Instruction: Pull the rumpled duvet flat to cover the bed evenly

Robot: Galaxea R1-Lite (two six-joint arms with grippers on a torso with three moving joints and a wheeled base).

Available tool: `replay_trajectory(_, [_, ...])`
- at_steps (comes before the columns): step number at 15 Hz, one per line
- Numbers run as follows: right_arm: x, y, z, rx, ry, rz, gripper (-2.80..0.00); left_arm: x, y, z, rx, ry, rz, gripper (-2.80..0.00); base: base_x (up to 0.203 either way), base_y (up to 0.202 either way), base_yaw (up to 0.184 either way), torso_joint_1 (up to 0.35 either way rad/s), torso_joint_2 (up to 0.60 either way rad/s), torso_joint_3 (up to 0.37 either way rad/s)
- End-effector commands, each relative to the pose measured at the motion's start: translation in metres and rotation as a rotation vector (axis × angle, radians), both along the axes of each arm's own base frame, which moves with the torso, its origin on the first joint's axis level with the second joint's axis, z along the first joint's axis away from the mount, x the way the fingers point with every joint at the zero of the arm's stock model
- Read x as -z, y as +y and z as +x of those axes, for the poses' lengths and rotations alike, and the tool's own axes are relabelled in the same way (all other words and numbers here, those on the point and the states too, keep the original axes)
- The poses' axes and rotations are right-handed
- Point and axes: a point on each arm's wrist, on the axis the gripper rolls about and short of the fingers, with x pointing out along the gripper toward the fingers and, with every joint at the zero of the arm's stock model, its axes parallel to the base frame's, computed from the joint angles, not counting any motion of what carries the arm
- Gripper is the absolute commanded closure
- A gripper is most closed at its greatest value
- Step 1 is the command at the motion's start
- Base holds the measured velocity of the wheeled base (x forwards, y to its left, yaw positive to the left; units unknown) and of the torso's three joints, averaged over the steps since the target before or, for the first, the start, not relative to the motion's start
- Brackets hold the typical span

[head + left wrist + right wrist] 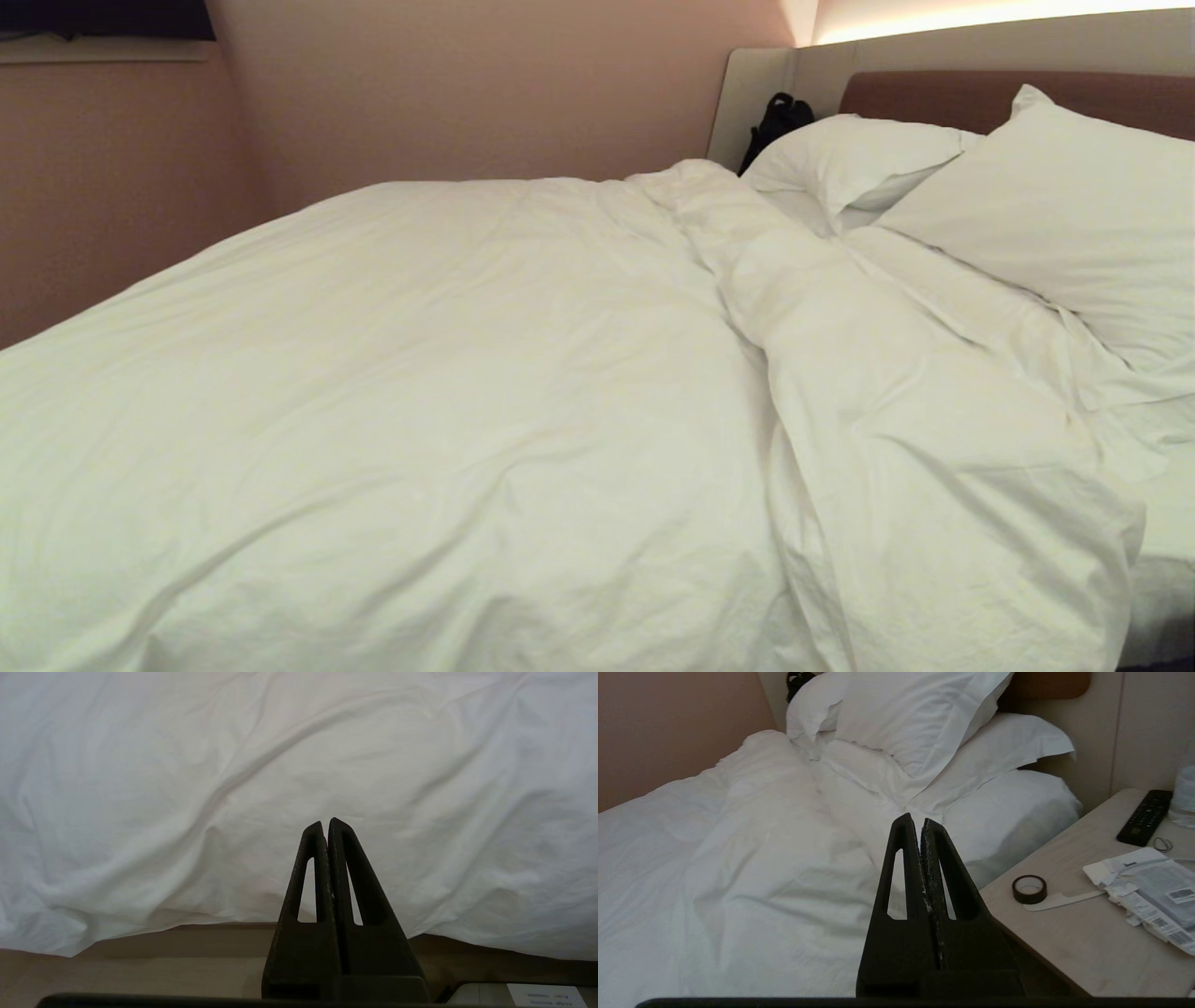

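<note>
We see the duvet (pixel 448 401) spread over most of the bed (pixel 1017 807), bunched in a ridge short of the pillows (pixel 1055 205). Both the left gripper (pixel 325 822) and right gripper (pixel 913 817) have jaws pressed together, holding nothing (probably between grasps).

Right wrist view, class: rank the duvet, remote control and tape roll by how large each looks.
1. duvet
2. remote control
3. tape roll
The last two look close; the remote lies farther off, so that order is unsure.
</note>
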Motion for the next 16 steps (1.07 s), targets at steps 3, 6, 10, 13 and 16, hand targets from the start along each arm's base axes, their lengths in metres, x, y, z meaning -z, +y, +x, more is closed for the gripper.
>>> replay_trajectory(3, [0.038,0.006,-0.023,-0.193,-0.074,-0.095,0.00,0.000,0.000,0.000,0.000,0.001,0.000,0.00,0.000,0.000,0.000,0.000,0.00,0.000])
replay_trajectory(6, [0.039,0.006,-0.022,-0.203,-0.078,-0.079,0.00,0.000,0.000,0.000,0.000,0.001,0.000,0.00,0.000,0.000,0.000,0.000,0.00,0.000])
replay_trajectory(10, [0.046,0.006,-0.014,-0.202,-0.038,-0.080,0.00,0.000,0.000,0.000,0.000,0.001,0.000,0.00,0.000,0.000,0.000,0.000,0.00,0.000])
replay_trajectory(13, [0.054,0.007,-0.005,-0.211,0.010,-0.080,0.00,0.000,0.000,0.000,0.000,0.001,0.000,0.00,0.000,0.000,0.000,0.000,0.00,0.000])
replay_trajectory(16, [0.058,0.007,-0.001,-0.237,0.029,-0.084,0.00,0.000,0.000,0.000,0.000,0.001,0.001,0.00,0.000,0.000,0.000,0.000,0.00,0.000])
